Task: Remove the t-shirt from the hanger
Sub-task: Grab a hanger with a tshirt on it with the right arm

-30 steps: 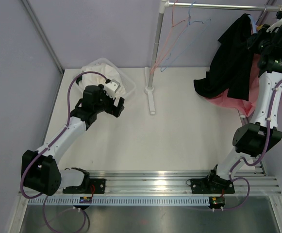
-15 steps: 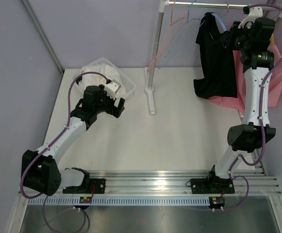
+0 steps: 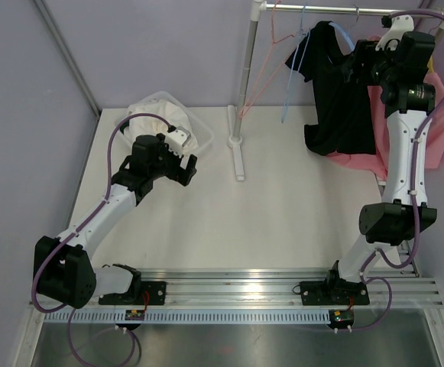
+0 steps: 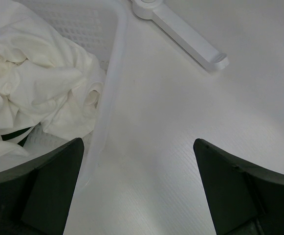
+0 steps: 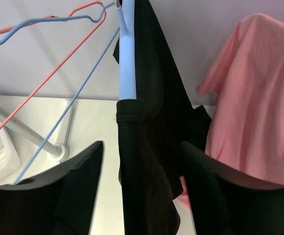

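A black t-shirt [image 3: 340, 99] hangs on a light blue hanger [image 5: 127, 63] from the rail [image 3: 321, 9] at the back right, its lower part draped down to the table. In the right wrist view the t-shirt [image 5: 151, 98] hangs between the spread fingers of my right gripper [image 5: 142, 144], with a gap on each side, so the gripper is open. From above, my right gripper [image 3: 363, 61] sits just right of the shirt's shoulder. My left gripper [image 3: 185, 164] is open and empty, low over the table beside the basket.
A pink t-shirt [image 3: 438, 130] hangs behind my right arm. Empty pink [image 3: 271, 46] and blue [image 3: 294, 76] hangers hang left of the black shirt. The rack's pole [image 3: 246, 69] and foot [image 3: 238, 157] stand mid-table. A clear basket [image 4: 113, 73] holds white cloth [image 4: 34, 93].
My right arm has swung left along the rail, carrying the black t-shirt and its hanger with it. Its jaws have then opened off the cloth. The left arm has not moved.
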### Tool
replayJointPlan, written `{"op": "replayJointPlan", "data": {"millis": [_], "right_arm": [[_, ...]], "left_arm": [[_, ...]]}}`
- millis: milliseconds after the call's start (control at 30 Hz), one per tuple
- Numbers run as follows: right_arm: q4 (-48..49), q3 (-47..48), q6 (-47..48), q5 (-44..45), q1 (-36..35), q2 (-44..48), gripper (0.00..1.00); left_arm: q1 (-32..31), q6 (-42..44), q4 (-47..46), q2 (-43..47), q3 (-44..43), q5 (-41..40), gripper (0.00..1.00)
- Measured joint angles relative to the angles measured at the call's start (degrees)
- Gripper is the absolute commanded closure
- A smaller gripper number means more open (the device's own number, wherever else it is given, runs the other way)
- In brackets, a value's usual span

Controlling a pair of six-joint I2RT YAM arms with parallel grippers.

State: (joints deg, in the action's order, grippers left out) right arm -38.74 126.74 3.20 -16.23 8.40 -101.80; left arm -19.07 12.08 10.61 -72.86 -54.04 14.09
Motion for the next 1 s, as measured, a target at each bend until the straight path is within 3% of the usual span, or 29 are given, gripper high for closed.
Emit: {"op": "replayJointPlan", "data": {"millis": [67, 100, 133, 800, 1000], "right_arm": [[0.1, -0.9, 0.1, 0.8, 0.0, 1.0, 0.19], [0.2, -1.2, 0.1, 1.2, 0.0, 1.4, 0.13], [0.4, -1.6, 0.1, 1.7, 0.0, 1.9, 0.01], [3.2, -9.4, -0.9, 10.8, 0.5, 11.8, 0.01], [4.0, -9.7, -4.9, 11.7, 4.5, 14.0, 0.01]], "left_arm": [[0.0, 0.0, 0.0, 0.0, 0.0, 0.0, 0.01], [0.0, 0.0, 0.0, 0.0, 0.0, 0.0, 0.01], [0.0, 0.0, 0.0, 0.0, 0.0, 0.0, 0.01], [-0.1, 0.1, 0.0, 0.0, 0.0, 0.0, 0.01], [-0.3, 0.1, 0.0, 0.0, 0.0, 0.0, 0.01]]}}
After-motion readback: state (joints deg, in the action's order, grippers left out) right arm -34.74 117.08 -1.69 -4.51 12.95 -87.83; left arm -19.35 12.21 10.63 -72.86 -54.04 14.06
